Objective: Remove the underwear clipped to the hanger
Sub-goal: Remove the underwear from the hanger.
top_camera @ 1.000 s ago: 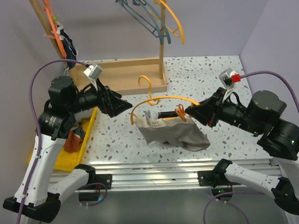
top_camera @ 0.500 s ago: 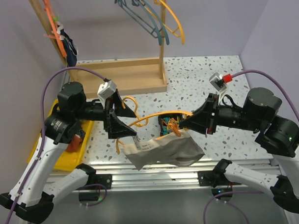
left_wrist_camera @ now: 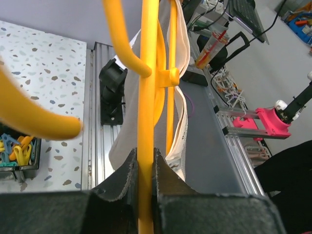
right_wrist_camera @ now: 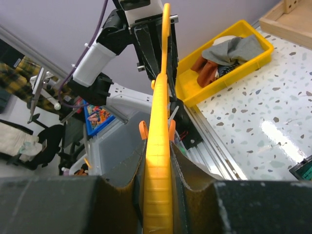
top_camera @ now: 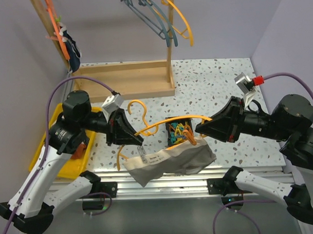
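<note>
A speckled terrazzo bench (top_camera: 222,79) stands between lilac walls. A wooden rack (top_camera: 129,82) is at eleven o'clock, and a yellow tray (right_wrist_camera: 219,87) at nine o'clock holds some more cloth pieces. Toward six o'clock the two arms carry an orange hanger (top_camera: 162,124) between them. The left jaws are clenched on its bar at the nine o'clock end, and the right jaws grasp the bar at the three o'clock end.

The underwear (top_camera: 171,165) hangs below the hanger, over the near edge of the bench. It is one grey-beige brief with a pale waistband that bears small lettering. An orange clip (top_camera: 191,140) pins it on the three o'clock side, and a pale clip (top_camera: 141,151) seems to pin the other side.

I judge the brief light, soft and limp, so it will sag and fold when pulled. The best place to take it is the waistband just beside a clip, where the cloth is doubled. A black box of coloured clips (top_camera: 175,130) sits just behind, at twelve o'clock of the brief.
</note>
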`<state>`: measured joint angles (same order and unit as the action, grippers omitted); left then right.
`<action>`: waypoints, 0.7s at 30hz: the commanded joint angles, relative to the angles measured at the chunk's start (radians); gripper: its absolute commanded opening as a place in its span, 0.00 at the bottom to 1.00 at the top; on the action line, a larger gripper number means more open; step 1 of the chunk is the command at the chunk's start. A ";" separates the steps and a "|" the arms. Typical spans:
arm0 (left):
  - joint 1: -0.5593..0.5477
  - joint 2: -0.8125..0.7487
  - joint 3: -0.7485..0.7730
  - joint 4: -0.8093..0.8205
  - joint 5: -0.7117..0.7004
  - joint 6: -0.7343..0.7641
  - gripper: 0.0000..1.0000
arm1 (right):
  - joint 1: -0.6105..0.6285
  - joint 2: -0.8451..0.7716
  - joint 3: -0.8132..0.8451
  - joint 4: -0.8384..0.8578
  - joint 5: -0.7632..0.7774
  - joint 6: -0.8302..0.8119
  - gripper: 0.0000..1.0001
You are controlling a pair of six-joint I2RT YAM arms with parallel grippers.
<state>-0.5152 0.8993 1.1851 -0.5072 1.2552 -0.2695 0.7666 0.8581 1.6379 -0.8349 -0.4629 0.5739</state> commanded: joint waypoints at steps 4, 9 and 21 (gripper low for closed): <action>-0.014 -0.003 0.025 0.026 0.020 -0.011 0.00 | 0.000 0.032 0.048 -0.007 0.074 0.020 0.15; -0.016 0.004 0.059 -0.028 -0.098 0.016 0.00 | -0.001 0.055 0.066 -0.113 0.309 0.046 0.98; -0.014 0.228 0.188 -0.389 -0.804 -0.003 0.00 | -0.001 0.146 0.096 -0.395 0.926 0.126 0.98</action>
<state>-0.5262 1.0653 1.3289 -0.7849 0.6895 -0.2432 0.7666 0.9691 1.7161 -1.1526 0.2783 0.6666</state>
